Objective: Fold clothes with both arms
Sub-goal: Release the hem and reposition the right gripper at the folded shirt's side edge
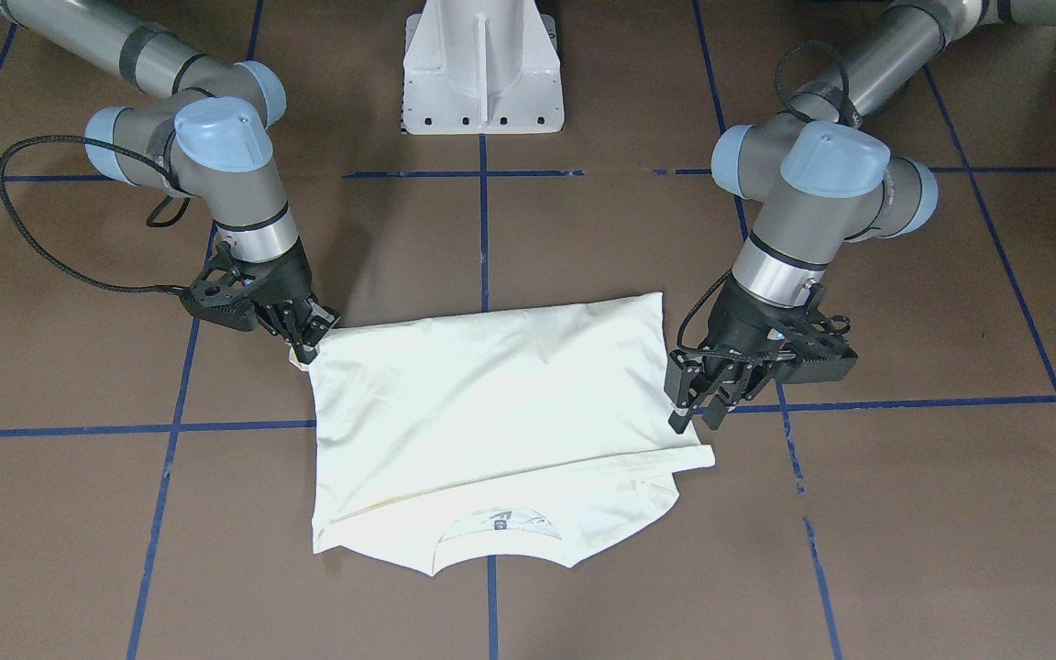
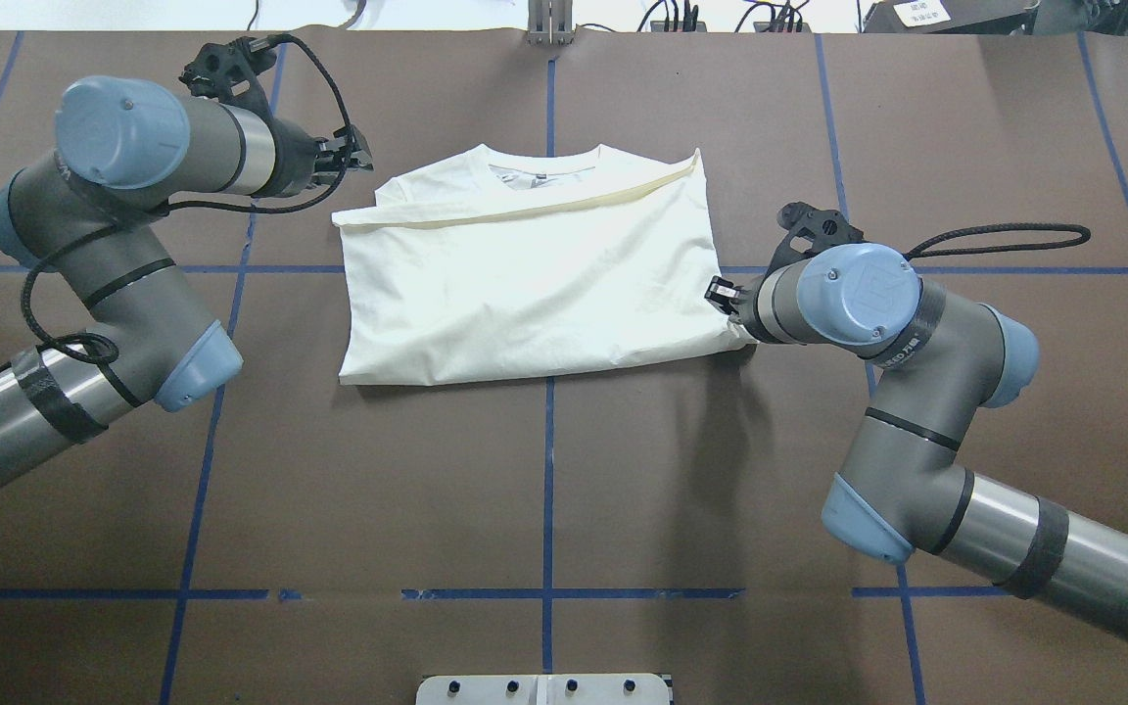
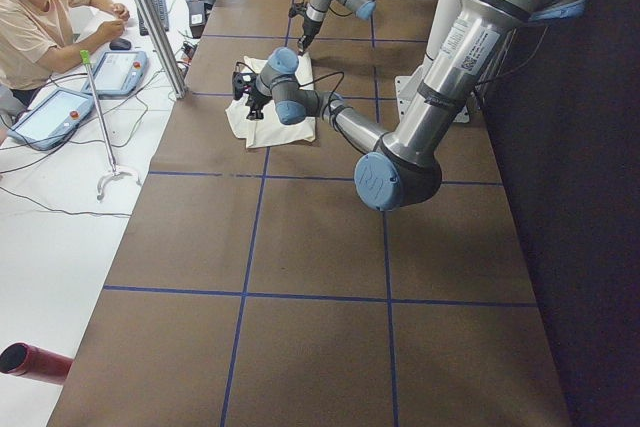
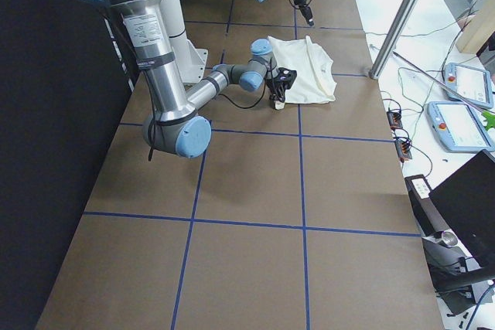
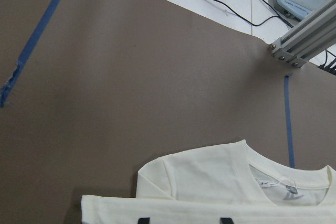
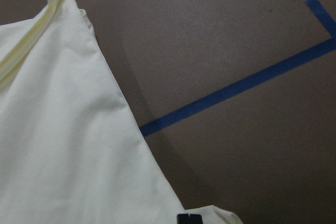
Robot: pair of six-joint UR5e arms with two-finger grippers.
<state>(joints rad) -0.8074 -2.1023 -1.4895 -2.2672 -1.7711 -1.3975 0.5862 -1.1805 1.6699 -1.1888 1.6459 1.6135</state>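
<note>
left claw [image 2: 360, 152] hangs open beside the t-shirt [image 2: 525, 284], right claw [image 1: 310, 344] pinches its corner; best lay that corner flat before letting go, edges aligned

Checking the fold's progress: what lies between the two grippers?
The folded shirt, plain side up, lies flat on the table between the left gripper and the right gripper; the overhead view shows it best.
</note>
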